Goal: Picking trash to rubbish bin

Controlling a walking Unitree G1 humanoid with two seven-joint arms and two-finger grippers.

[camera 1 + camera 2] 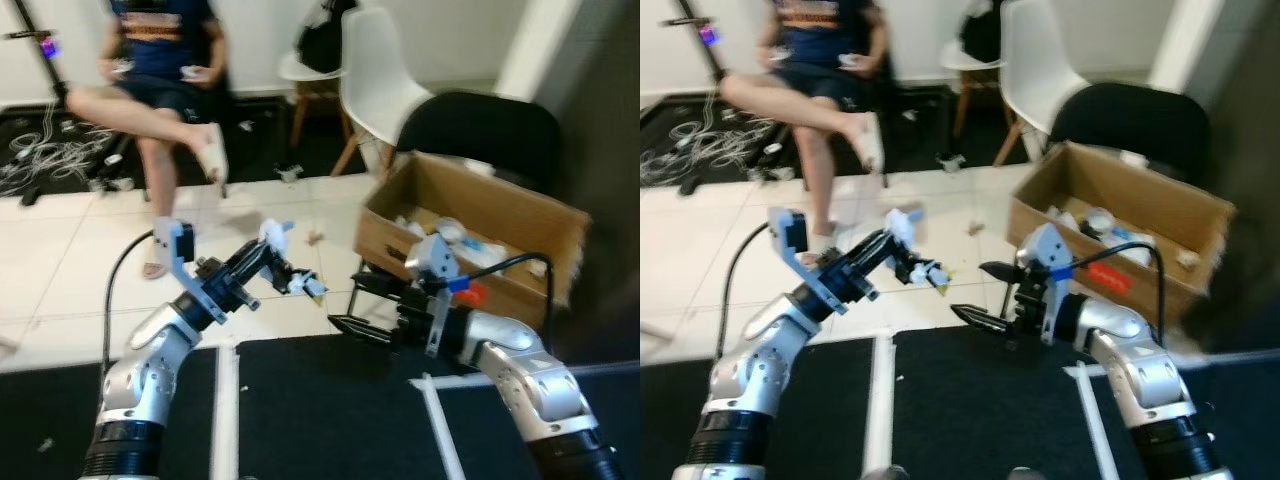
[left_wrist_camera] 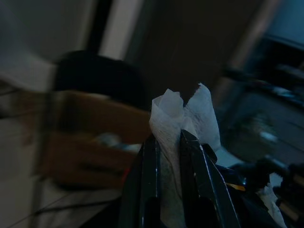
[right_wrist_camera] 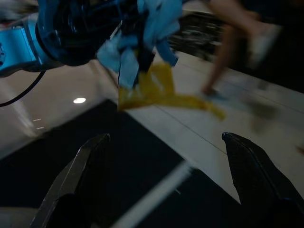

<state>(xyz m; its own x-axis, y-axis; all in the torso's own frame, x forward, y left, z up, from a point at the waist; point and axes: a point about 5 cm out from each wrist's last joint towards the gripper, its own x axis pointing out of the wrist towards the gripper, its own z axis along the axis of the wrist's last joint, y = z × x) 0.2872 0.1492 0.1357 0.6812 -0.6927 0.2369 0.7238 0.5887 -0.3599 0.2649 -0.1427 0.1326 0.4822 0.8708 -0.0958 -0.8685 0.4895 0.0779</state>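
Note:
My left gripper is raised over the floor and is shut on a wad of white tissue with a yellow scrap, seen close between the fingers in the left wrist view as white tissue. My right gripper is held out just to its right, open, with nothing between its fingers; the held trash hangs in front of it. The cardboard box used as a bin sits on the black chair at the right, with trash inside.
A person sits at the back left with legs crossed. A white chair stands behind the box. Cables lie at far left. A small scrap lies on the tiles. Black mat under me.

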